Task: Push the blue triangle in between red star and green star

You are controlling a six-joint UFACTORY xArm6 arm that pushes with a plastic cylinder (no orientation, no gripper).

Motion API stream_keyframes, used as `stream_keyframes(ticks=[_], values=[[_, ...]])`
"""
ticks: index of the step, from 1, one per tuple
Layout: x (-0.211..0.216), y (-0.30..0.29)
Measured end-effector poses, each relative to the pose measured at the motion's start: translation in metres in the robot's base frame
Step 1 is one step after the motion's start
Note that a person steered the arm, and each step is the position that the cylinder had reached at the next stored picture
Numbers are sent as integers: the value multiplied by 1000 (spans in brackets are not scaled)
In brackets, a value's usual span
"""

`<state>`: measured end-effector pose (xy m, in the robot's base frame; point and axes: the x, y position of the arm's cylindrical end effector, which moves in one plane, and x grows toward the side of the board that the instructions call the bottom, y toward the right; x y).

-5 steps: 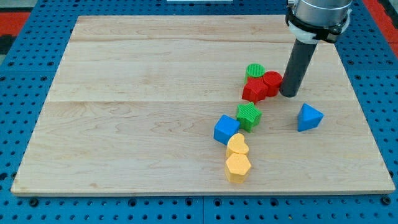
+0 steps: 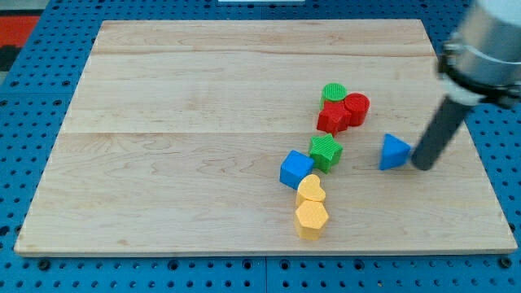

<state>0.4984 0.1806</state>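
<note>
The blue triangle (image 2: pixel 395 152) lies right of the centre of the wooden board (image 2: pixel 163 122). My tip (image 2: pixel 422 165) stands just to the triangle's right, touching or nearly touching it. The red star (image 2: pixel 332 119) lies up and to the triangle's left, packed against a red cylinder (image 2: pixel 356 108) and a green cylinder (image 2: pixel 334 94). The green star (image 2: pixel 326 151) lies left of the triangle, below the red star, with a gap between the two stars.
A blue cube (image 2: pixel 296 169) touches the green star's lower left. A yellow heart (image 2: pixel 310 190) and a yellow hexagon (image 2: pixel 311 217) sit below it. The board's right edge is close behind my tip.
My tip has moved from beside the red cylinder down and right to the triangle's right side. The blue triangle has slid a little to the left.
</note>
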Motion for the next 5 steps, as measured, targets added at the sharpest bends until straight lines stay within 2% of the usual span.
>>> stream_keyframes(ticks=[1, 2, 3, 4, 5], values=[[-32, -58], [-43, -70], [-19, -64], [46, -26], [107, -37]])
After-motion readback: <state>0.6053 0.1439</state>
